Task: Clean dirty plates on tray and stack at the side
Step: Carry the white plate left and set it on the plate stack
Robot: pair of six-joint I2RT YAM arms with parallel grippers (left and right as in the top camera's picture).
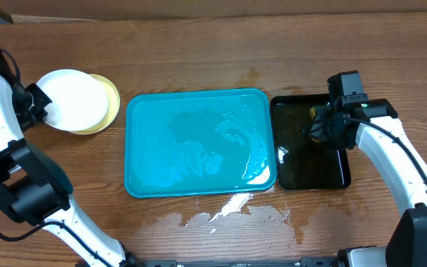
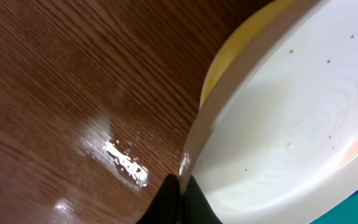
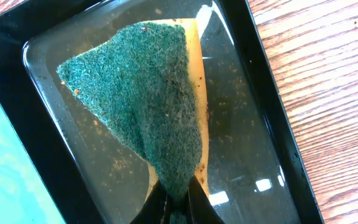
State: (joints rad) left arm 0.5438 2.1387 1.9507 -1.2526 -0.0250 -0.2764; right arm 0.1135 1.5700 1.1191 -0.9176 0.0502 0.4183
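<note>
A white plate (image 1: 69,95) is held in the air over a pale yellow-green plate (image 1: 114,100) on the table left of the turquoise tray (image 1: 154,148). I cannot make out a third plate. My left gripper (image 1: 39,100) is shut on the white plate's left rim. In the left wrist view the fingers (image 2: 180,199) pinch that rim; the white plate (image 2: 291,124) has small brown specks, and the yellow-green plate (image 2: 241,43) shows behind it. The tray holds only water. My right gripper (image 1: 321,127) is shut on a green-and-yellow sponge (image 3: 148,93) over the black tray (image 3: 17,37).
The black tray (image 1: 295,163) stands right of the turquoise tray and holds murky water with crumbs. A water spill (image 1: 228,215) lies on the wooden table in front of the turquoise tray. The turquoise tray's edge shows in the right wrist view (image 3: 5,180).
</note>
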